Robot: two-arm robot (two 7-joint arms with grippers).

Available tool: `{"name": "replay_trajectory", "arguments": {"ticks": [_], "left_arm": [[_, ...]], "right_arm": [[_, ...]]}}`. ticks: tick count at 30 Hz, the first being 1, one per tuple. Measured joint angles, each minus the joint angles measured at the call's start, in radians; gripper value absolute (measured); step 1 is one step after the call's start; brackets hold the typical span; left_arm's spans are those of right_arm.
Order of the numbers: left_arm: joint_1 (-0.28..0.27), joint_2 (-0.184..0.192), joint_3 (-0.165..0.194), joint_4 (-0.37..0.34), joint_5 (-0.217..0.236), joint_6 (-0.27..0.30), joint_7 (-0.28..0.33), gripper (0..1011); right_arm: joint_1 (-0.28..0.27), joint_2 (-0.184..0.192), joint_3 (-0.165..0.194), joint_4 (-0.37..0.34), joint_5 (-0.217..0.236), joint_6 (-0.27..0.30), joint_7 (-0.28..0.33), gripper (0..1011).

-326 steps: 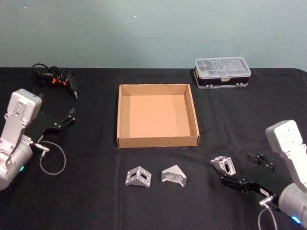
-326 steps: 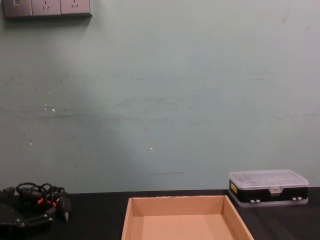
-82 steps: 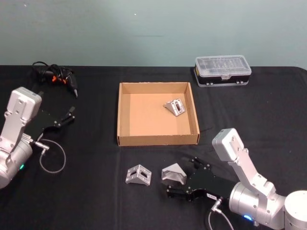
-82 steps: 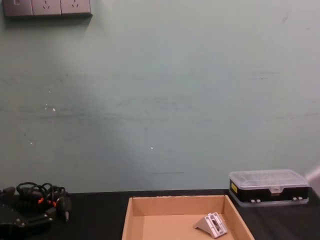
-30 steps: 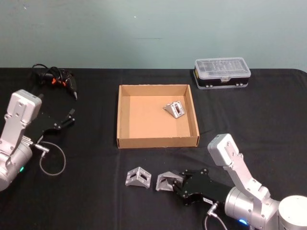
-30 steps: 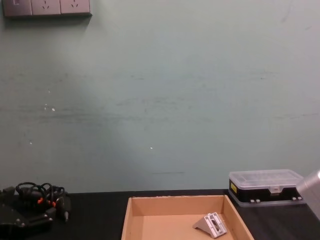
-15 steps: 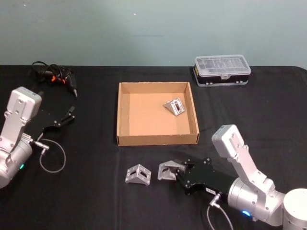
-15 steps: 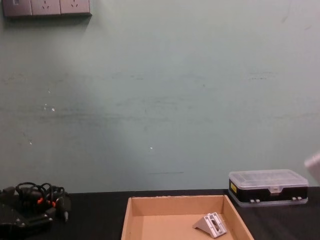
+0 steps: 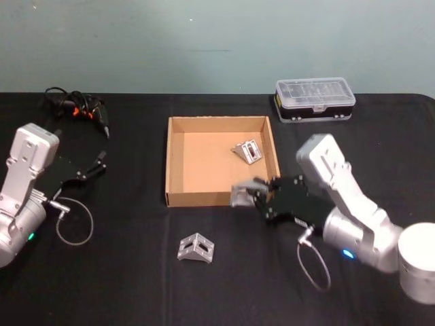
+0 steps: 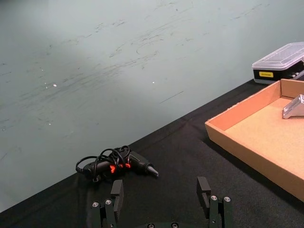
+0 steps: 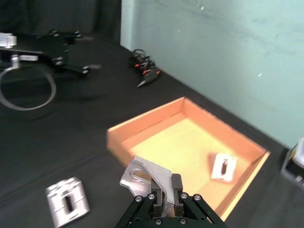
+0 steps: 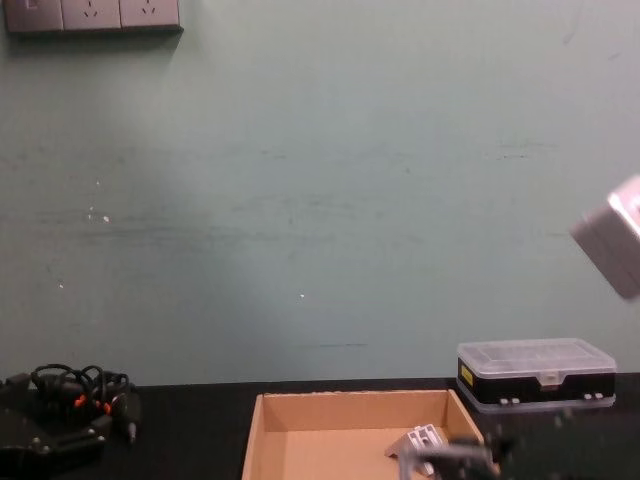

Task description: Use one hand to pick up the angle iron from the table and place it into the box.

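Newly lifted, an angle iron (image 9: 240,195) hangs clamped in the right gripper (image 9: 253,194) over the box (image 9: 204,199) front wall. A second angle iron (image 9: 247,151) lies inside the box. The left gripper (image 9: 95,167), fingers apart, sits left of the box.

Pale teal wall (image 12: 320,200) w/ sockets (image 12: 95,15)

The head view looks steeply down over the whole surface (image 9: 136,285); the chest view looks low across it; all four views share the box (image 9: 197,199).

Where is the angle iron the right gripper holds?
Head view: clamped in the right gripper, the angle iron hangs at the box's near wall, toward its right corner.
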Motion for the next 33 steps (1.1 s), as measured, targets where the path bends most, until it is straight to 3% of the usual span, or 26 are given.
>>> {"name": "replay_trajectory", "arguments": {"ticks": [10, 17, 27, 33], "left_arm": [[0.0, 0.0, 0.0, 0.0, 0.0, 0.0, 0.0, 1011], [0.0, 0.0, 0.0, 0.0, 0.0, 0.0, 0.0, 1011], [0.0, 0.0, 0.0, 0.0, 0.0, 0.0, 0.0, 1011], [0.0, 0.0, 0.0, 0.0, 0.0, 0.0, 0.0, 1011]], "right_arm": [[0.124, -0.076, -0.031, 0.116, -0.09, -0.016, -0.005, 137], [0.164, -0.121, -0.035, 0.182, -0.1, -0.015, -0.001, 137], [0.229, -0.213, 0.009, 0.334, 0.007, 0.033, 0.03, 137], [0.261, -0.243, 0.015, 0.397, 0.058, 0.045, 0.043, 137]]}}
